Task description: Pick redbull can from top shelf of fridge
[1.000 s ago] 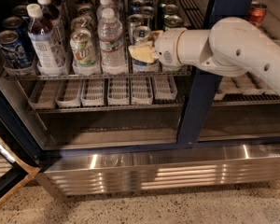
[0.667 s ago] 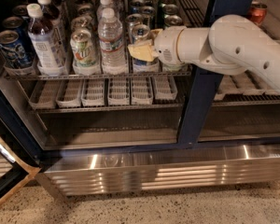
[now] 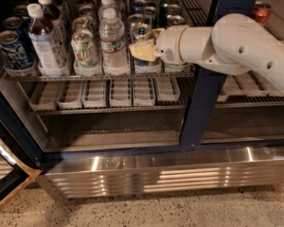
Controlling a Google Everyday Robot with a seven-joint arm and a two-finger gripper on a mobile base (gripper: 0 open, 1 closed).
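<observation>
- The redbull can [image 3: 141, 33] is standing upright at the front of its lane on the top shelf [image 3: 99, 76] of the fridge [image 3: 204, 93], just right of a water bottle [image 3: 112, 41], with its long axis running straight up
- The gripper [image 3: 143, 49] is reaching in from the right and hanging across the middle of the can, hiding part of its body; the can is lying directly behind it, so by my reckoning the coming move is calling for little more than a short push inward
- Whether the gripper is touching the can, and how far it is open, I am not able to tell
- A green-patterned can [image 3: 84, 47] is sitting one lane further left, and white ribbed trays [image 3: 118, 91] are lying on the rack below
</observation>
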